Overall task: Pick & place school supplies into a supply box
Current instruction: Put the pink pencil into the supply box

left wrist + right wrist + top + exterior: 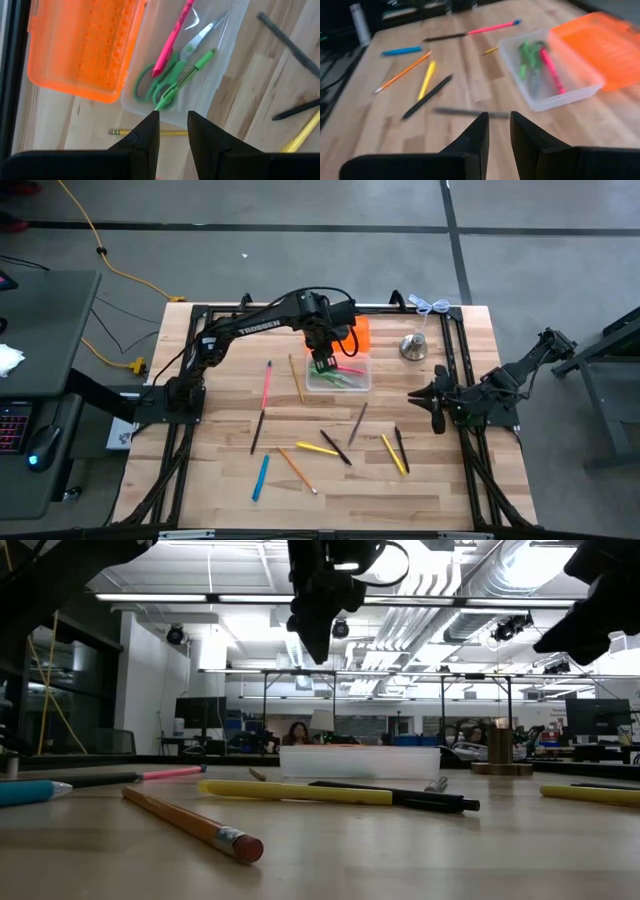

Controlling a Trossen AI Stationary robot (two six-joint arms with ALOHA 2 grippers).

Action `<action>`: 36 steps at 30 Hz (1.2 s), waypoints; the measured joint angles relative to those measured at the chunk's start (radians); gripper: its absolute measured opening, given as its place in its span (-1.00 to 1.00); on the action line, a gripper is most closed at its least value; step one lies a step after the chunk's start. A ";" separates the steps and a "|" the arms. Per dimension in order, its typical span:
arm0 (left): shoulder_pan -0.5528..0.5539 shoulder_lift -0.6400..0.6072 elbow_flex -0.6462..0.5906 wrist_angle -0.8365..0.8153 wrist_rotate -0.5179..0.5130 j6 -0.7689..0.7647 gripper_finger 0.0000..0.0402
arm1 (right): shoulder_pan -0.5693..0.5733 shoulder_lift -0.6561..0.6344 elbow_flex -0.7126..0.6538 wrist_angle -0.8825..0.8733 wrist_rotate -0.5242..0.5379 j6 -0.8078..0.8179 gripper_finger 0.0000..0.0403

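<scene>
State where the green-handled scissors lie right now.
In the high view, the scissors lie inside the clear tub beside the orange lid, under the left gripper.

Clear box [227,55] holds green scissors [167,80] and a pink pen [170,42]; orange lid [82,45]; pale wood-grain tabletop [430,480].

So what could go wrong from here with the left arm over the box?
1. The clear supply box already holds scissors, a pink pen and a green pen; the left hand hovering above could snag them if it descends.
2. The light box might slide against the orange lid beside it.
</scene>
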 joint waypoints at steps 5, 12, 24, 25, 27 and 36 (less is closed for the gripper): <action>0.000 0.000 0.000 -0.004 0.000 -0.019 -0.36 | 0.000 0.000 -0.001 -0.003 -0.091 -0.003 -0.72; 0.000 0.001 0.000 -0.070 -0.006 -0.064 -0.36 | 0.000 -0.057 -0.075 0.063 -0.166 0.006 -0.73; 0.000 -0.080 -0.018 -0.093 -0.093 -0.246 -0.36 | 0.000 -0.177 -0.138 0.081 -0.197 -0.018 -0.73; 0.000 -0.097 -0.029 -0.092 -0.103 -0.272 -0.36 | 0.000 -0.183 -0.138 0.075 -0.197 -0.023 -0.73; 0.000 -0.139 -0.066 -0.094 -0.105 -0.321 -0.36 | 0.000 -0.190 -0.139 0.069 -0.194 -0.027 -0.73; -0.022 -0.375 -0.377 -0.095 -0.174 -0.574 -0.36 | 0.000 -0.189 -0.139 0.050 -0.196 -0.027 -0.73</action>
